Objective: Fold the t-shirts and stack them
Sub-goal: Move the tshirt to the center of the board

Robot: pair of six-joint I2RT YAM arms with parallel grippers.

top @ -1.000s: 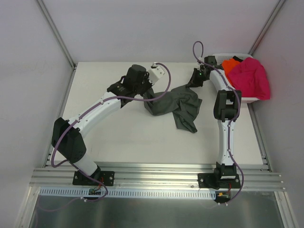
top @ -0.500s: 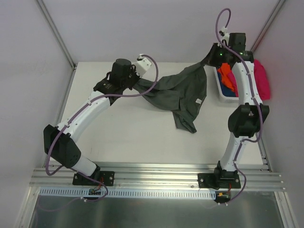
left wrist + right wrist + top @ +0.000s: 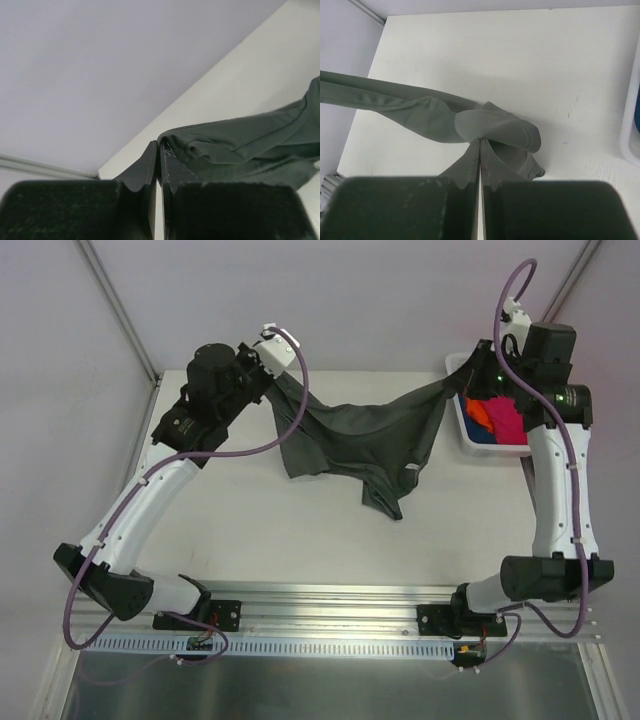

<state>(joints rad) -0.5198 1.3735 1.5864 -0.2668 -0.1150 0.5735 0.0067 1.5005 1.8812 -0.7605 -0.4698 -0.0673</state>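
The dark grey-green t-shirt point(image 3: 370, 435) hangs stretched in the air between my two grippers, its lower part drooping toward the table. My left gripper point(image 3: 275, 375) is shut on one edge of it at the back left; the left wrist view shows the cloth point(image 3: 240, 145) pinched at the fingertips point(image 3: 160, 146). My right gripper point(image 3: 462, 383) is shut on the other edge at the back right; the right wrist view shows the cloth point(image 3: 420, 115) bunched at the fingertips point(image 3: 480, 141). Magenta-pink point(image 3: 508, 420), orange point(image 3: 480, 412) and blue point(image 3: 487, 436) shirts lie in the basket.
A white plastic basket point(image 3: 462, 430) stands at the table's back right corner, right beside my right gripper; its rim point(image 3: 629, 125) shows in the right wrist view. White walls enclose the table point(image 3: 250, 530) on the left, back and right.
Both grippers have risen and moved apart, the left to the back left and the right to the back right, pulling the dark shirt up off the table and stretching it out.
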